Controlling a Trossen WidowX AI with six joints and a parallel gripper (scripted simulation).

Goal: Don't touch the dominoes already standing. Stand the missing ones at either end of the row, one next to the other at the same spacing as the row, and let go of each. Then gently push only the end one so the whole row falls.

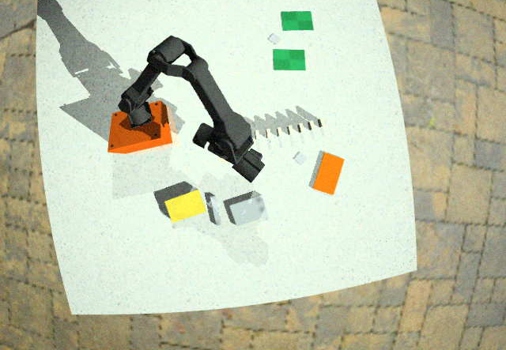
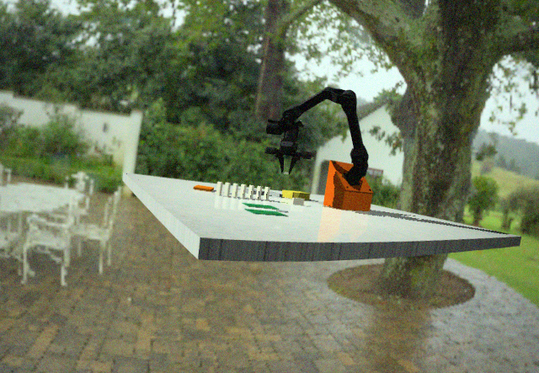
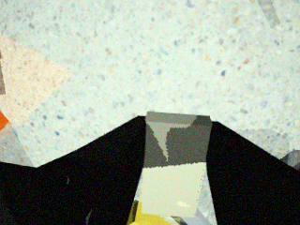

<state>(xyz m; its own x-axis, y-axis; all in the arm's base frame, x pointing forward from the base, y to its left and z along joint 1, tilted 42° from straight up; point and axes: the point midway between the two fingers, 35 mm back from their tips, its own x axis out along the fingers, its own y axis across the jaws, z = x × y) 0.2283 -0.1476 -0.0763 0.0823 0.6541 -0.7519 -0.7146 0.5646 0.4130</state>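
Observation:
My gripper (image 2: 285,169) (image 3: 176,128) is shut on a cream domino (image 3: 173,187), held between the fingertips well above the table. In the exterior view only a small pale bit of it shows between the fingers. In the top view the fingers and the held domino are hidden under the arm. Several cream dominoes stand upright in an evenly spaced row; one near the middle (image 1: 289,129) (image 2: 235,189) shows clearly. The arm's wrist is close to the row's left end in the top view, with the gripper body in front of that end.
A yellow block (image 1: 184,206) (image 2: 294,194), a thin pale slab (image 1: 213,210) and a grey box (image 1: 247,209) lie in front of the arm. An orange block (image 1: 329,173) (image 2: 203,187) and small white piece (image 1: 299,158) are in front of the row's right part. Two green tiles (image 1: 296,20) (image 1: 289,59) lie behind.

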